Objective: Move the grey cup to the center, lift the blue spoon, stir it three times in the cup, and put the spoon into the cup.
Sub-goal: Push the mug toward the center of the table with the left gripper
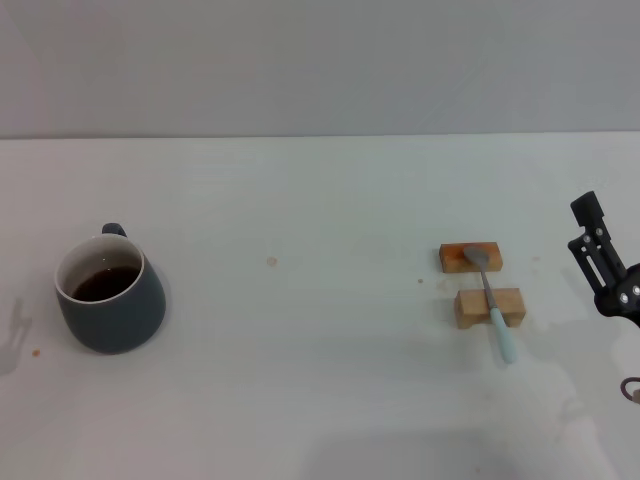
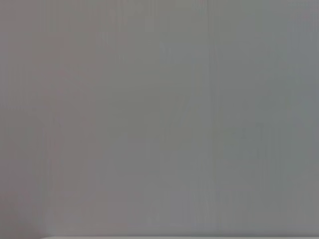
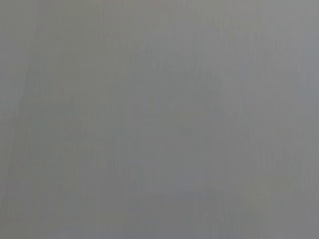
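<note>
Nearest, the slim blue-handled metal spoon [image 1: 491,298] lies lengthwise across two wooden blocks [image 1: 480,283] just left of the right gripper [image 1: 598,250], which is open, rounded slate-grey ceramic cup [image 1: 109,293] far left.

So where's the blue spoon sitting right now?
In the head view, the blue spoon lies on the table's right side across two small wooden blocks, far from the grey cup on the left.

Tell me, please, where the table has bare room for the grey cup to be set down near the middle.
The widest bare stretch lies between the grey cup on the left and the two wooden blocks bridged by the blue spoon on the right; only a tiny speck sits there. It is crowded around the blocks, where the right gripper hangs close by.
</note>
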{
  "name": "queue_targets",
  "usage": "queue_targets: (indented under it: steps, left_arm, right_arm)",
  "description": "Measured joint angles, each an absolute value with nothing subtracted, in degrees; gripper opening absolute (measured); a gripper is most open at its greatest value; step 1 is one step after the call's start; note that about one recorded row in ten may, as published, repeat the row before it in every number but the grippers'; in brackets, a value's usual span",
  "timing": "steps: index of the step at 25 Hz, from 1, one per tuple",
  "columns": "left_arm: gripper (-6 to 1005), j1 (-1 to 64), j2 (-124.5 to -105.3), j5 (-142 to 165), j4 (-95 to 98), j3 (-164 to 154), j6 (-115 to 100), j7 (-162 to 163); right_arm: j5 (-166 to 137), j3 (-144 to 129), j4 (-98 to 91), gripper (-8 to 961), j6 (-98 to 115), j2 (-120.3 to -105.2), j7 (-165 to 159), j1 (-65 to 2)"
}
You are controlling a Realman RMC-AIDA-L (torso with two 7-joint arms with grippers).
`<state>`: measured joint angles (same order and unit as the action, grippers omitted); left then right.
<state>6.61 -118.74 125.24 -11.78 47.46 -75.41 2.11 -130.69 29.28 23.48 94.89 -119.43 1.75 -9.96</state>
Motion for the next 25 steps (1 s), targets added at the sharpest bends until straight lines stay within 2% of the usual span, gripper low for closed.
queue_targets:
  steps: [24, 25]
  left_arm:
    - [848, 7.2, -118.46, 125.6, -11.2, 48.4, -75.2, 1.6]
    - [816, 7.4, -118.45, 125.7, -11.1, 48.3, -75.1, 1.4]
  right_arm:
    - [-130.7, 28.8, 23.7, 743, 94.3, -119.64, 1.8, -10.6]
    - [-130.7, 28.7, 23.8, 743, 94.3, -119.65, 1.8, -10.4]
